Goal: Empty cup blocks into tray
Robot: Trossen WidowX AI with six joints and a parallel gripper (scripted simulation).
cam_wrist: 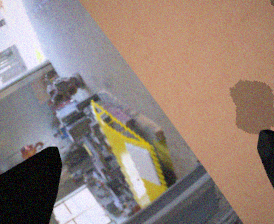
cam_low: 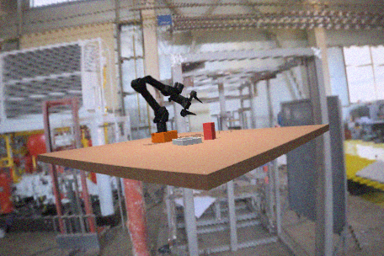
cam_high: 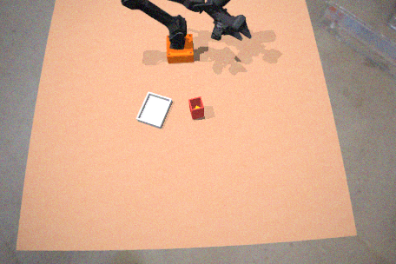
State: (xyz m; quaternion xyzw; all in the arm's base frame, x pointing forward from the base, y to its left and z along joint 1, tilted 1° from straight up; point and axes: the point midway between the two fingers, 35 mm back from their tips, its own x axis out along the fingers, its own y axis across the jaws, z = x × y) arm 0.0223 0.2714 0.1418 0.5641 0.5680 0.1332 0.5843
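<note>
Above the table (cam_high: 187,175) (cam_low: 168,157) (cam_wrist: 188,65), empty jaws (cam_high: 243,37) (cam_low: 199,108) gape wide, touching nothing.

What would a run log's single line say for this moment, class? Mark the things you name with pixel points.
gripper (cam_high: 246,36) (cam_low: 200,108) (cam_wrist: 161,149): open, raised, empty | red square cup (cam_high: 196,108) (cam_low: 209,131): upright on table, yellow block inside | white rectangular tray (cam_high: 155,110) (cam_low: 187,141): beside cup, no blocks

cup (cam_high: 196,112) (cam_low: 209,131) upright on the table (cam_high: 182,175) (cam_low: 168,157) (cam_wrist: 188,70), tray (cam_high: 148,122) (cam_low: 188,141) flat just beside it, at left in the top view, arm base (cam_high: 180,58) (cam_low: 158,137) behind both on the same table, blocks (cam_high: 197,107) inside the cup
</note>
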